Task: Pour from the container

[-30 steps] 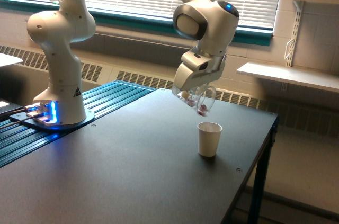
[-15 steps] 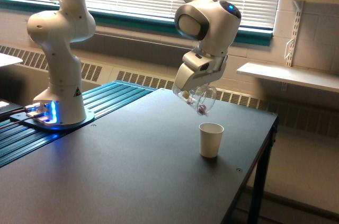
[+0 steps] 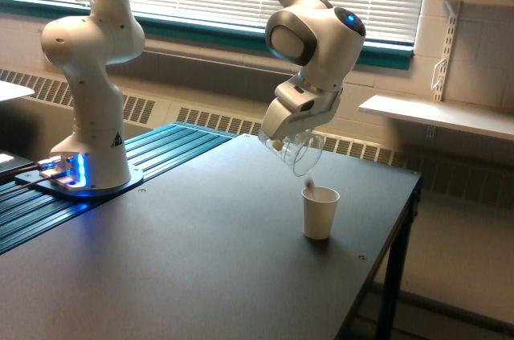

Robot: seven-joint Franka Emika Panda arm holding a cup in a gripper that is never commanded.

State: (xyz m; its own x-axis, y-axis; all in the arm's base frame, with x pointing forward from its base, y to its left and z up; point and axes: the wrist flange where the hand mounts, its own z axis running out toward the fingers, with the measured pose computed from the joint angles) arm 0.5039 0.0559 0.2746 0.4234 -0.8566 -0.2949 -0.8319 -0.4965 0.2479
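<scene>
I am seeing the clear plastic cup hanging tipped steeply in the air, its mouth pointing down toward the exterior view's right. It is sitting above and just to the exterior view's left of the white paper cup. A pale bit is showing through its upper wall, and a reddish-brown bit is dropping just over the paper cup's rim.

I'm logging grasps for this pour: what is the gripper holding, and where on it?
The gripper holds the clear plastic cup, tipped toward the paper cup. It seems gripped near its base end; the exact contact cannot be told.
</scene>
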